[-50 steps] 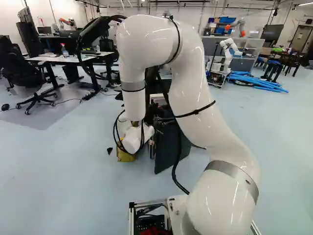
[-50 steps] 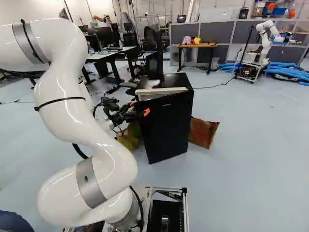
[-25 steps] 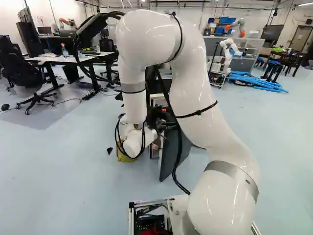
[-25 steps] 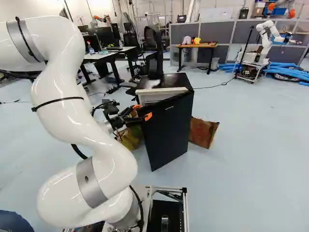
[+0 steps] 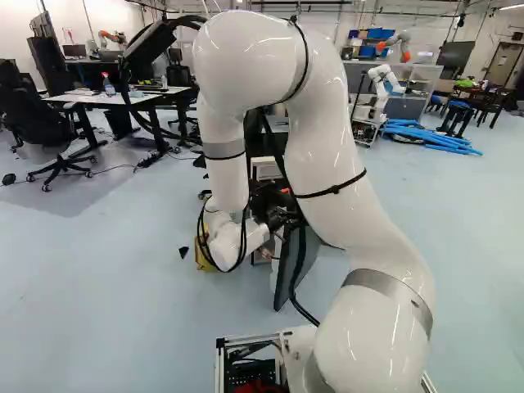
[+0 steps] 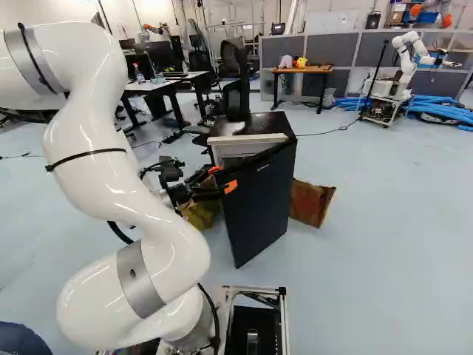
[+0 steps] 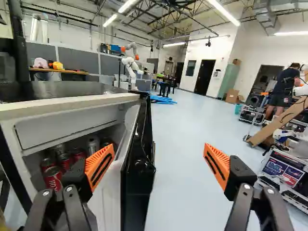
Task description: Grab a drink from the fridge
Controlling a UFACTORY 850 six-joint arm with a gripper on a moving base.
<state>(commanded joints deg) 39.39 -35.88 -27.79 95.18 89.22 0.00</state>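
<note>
Soda cans [image 7: 53,179], red and cylindrical with a metallic sheen, are seen grouped inside the mini fridge [image 6: 251,126], below a smooth white compartment front [image 7: 67,127]; a silver can [image 7: 93,144] is placed among them. The fridge door [image 6: 259,203] is swung partly open, its flat outer panel glossy black and its inner side lined in pale plastic. The gripper [image 7: 159,150] is held empty, its fingers spread wide with the door edge between them, and the ribbed, wedge-shaped orange pads [image 7: 98,166] are held well apart. The access stage can be judged well advanced, while the picking is not yet begun. What seems left is for the door to be pushed wider, the shelf to be reached, and one can to be gripped and drawn out without its neighbours being toppled.
</note>
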